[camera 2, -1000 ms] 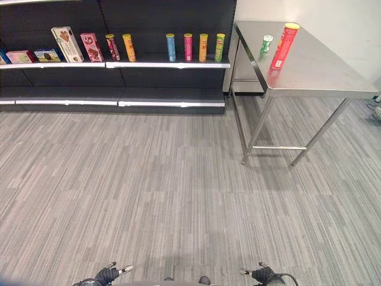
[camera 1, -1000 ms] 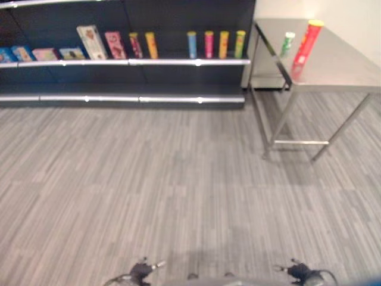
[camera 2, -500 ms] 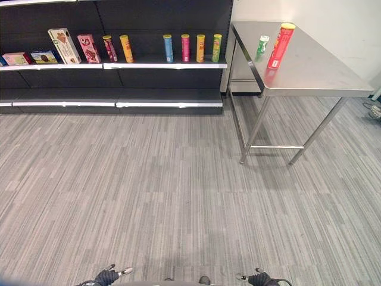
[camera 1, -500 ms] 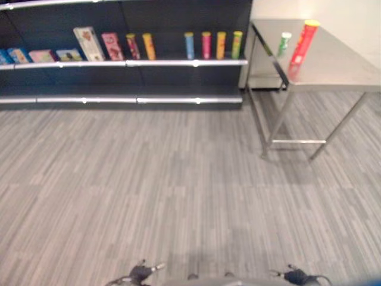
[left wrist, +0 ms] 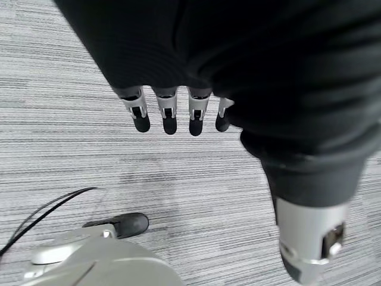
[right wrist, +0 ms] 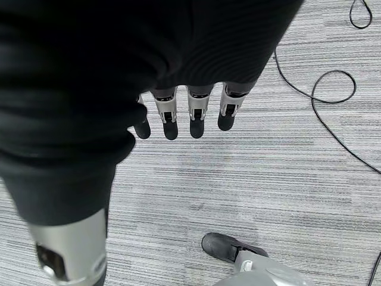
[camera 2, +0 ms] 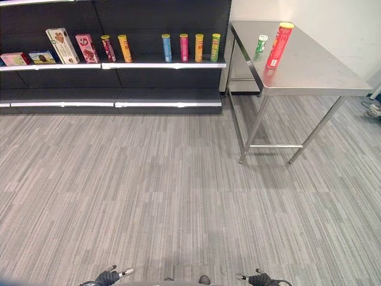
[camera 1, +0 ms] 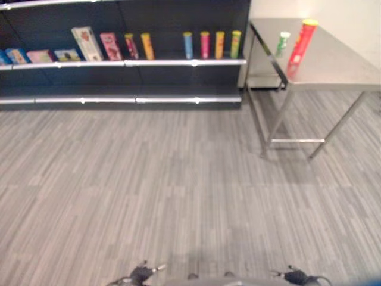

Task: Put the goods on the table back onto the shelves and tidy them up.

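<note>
Both hands hang low over the grey plank floor (camera 2: 166, 196), holding nothing. Left hand (left wrist: 172, 113) shows in its wrist view with fingers (left wrist: 169, 116) hanging straight down in a loose row and the thumb (left wrist: 309, 238) standing apart from them. Right hand (right wrist: 190, 113) hangs the same way in its own wrist view, fingers (right wrist: 196, 116) straight and relaxed, thumb (right wrist: 68, 250) off to the side, nothing between them.

Far ahead on the left stands a dark shelf unit (camera 2: 113, 77). On its upper shelf, from the left, lie two blue boxes, a pink box (camera 2: 15, 58) and a blue-yellow box (camera 2: 41, 57), all flat. Next come a tall pale box (camera 2: 59, 45) and a pink carton (camera 2: 87, 48), both leaning. Beside them stand a dark red tube (camera 2: 108, 48) and an orange tube (camera 2: 124, 48), also slightly tilted. After a gap comes an upright row: a blue tube (camera 2: 166, 47), a pink tube (camera 2: 184, 47), a yellow tube (camera 2: 199, 47) and a green tube (camera 2: 215, 47), spaced evenly. The lower shelf (camera 2: 166, 96) is bare along its visible length.

To the right of the shelves stands a steel table (camera 2: 315, 71). On its far left part stand the goods: a small green can (camera 2: 261, 43), and just right of it a tall red tube (camera 2: 279, 44) with a yellow lid, both upright and near each other but not touching.
</note>
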